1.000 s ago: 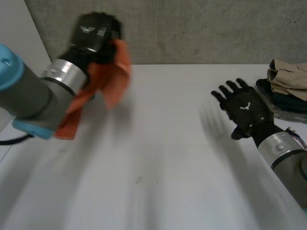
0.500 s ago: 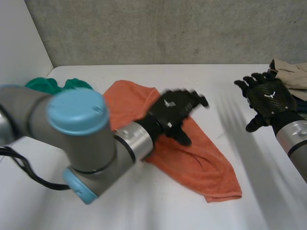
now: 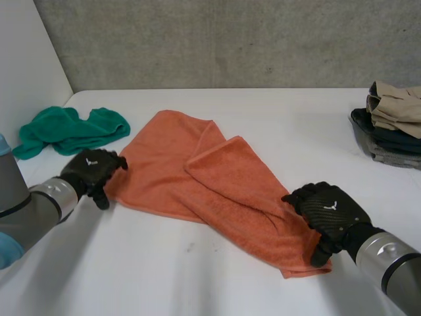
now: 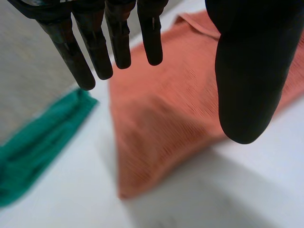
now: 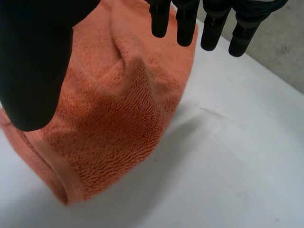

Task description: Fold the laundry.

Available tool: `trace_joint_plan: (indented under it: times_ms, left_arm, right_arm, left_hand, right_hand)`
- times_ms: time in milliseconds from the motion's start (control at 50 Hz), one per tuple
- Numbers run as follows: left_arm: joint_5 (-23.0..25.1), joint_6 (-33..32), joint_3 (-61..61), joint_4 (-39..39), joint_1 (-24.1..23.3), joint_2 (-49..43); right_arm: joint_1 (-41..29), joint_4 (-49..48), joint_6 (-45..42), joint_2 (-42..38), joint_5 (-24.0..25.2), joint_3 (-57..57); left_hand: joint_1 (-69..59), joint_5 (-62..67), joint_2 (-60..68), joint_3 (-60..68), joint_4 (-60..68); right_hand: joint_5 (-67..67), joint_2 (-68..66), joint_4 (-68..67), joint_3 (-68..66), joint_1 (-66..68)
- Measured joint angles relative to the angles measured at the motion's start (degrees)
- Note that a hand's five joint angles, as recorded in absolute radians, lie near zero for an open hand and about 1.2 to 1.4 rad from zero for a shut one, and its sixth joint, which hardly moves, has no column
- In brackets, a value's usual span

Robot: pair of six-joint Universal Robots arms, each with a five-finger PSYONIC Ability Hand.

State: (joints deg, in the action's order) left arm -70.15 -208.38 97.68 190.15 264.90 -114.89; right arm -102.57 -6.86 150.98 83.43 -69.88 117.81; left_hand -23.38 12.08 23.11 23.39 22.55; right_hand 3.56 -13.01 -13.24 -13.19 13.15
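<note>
An orange towel (image 3: 217, 178) lies rumpled on the white table (image 3: 197, 276), running slantwise from the far left to the near right, with a fold ridge along its middle. My left hand (image 3: 92, 172) sits at the towel's left corner. In the left wrist view its fingers (image 4: 118, 42) are straight and the thumb stands apart above the towel (image 4: 161, 109), holding nothing. My right hand (image 3: 329, 209) rests over the towel's near right end. Its fingers (image 5: 209, 28) are straight over the towel (image 5: 118, 109) and grip nothing.
A green cloth (image 3: 66, 128) lies crumpled at the far left, just beyond my left hand, and is seen beside that hand as the green cloth (image 4: 33, 147). A pile of folded clothes (image 3: 395, 122) sits at the far right edge. A grey wall backs the table.
The left hand, which held the orange towel up at the left, swung it across, let it drop on the table and drew back to its left corner. The right hand came down to its near right end.
</note>
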Motion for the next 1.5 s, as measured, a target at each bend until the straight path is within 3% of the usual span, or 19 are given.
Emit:
trace_joint_plan:
  times_ms: [100,200,240,600,960,1020,1080,1180,1500]
  left_arm:
    - [6.3,-0.5,-0.4,-1.2,2.1,-3.4]
    - [8.9,-0.2,-1.8,-0.7,2.1,-5.2]
    - [9.1,-0.1,-2.4,-0.1,1.9,-5.7]
    - [7.0,-0.9,-7.4,3.9,1.5,-11.3]
    - [6.0,-8.9,-8.2,3.7,2.1,-12.5]
    - [6.1,-8.9,-8.5,3.8,2.1,-12.5]
    - [6.1,-8.8,-9.1,3.8,2.2,-12.6]
    - [6.0,-8.5,-10.6,4.9,1.9,-13.1]
    - [4.0,-7.6,-14.9,9.6,-0.4,-15.6]
  right_arm:
    - [0.1,-6.4,-2.8,-1.9,1.8,2.5]
    - [0.2,-10.7,-4.1,-6.2,3.3,2.5]
    - [0.2,-11.6,-4.2,-7.4,3.5,2.1]
    - [1.0,-14.2,-3.5,-9.0,2.5,-0.5]
    - [0.9,-14.2,-3.2,-9.3,0.4,-3.7]
    - [1.0,-14.2,-3.2,-9.4,-0.3,-4.2]
    - [0.9,-14.2,-3.2,-9.5,-0.5,-4.4]
    - [0.9,-14.2,-3.2,-9.6,-0.6,-4.5]
    - [1.0,-14.1,-3.1,-9.6,-0.6,-4.4]
  left_hand:
    - [0.0,0.2,0.0,0.0,0.1]
    - [-0.1,0.4,0.1,0.1,0.1]
    - [-0.2,1.0,0.1,0.2,0.3]
    - [-6.4,7.8,6.4,6.2,7.5]
    - [-9.7,9.1,9.4,9.2,10.4]
    - [-19.5,14.2,18.6,18.3,19.3]
    - [-29.0,27.5,28.2,27.7,28.7]
    - [-32.9,33.9,33.5,33.0,34.2]
    - [-15.0,15.6,15.1,15.0,15.3]
  right_hand:
    - [13.6,-14.3,-14.3,-14.4,14.4]
    - [48.3,-49.7,-48.7,-48.8,48.1]
    - [52.7,-54.2,-53.7,-53.6,51.6]
    - [53.2,-54.5,-55.2,-54.8,51.6]
    - [53.2,-54.5,-55.4,-54.8,51.6]
    - [53.2,-54.5,-55.4,-54.8,51.6]
    - [53.2,-54.5,-55.4,-54.8,51.6]
    - [53.2,-54.5,-55.4,-54.8,51.6]
    - [53.2,-54.5,-55.4,-55.0,51.6]
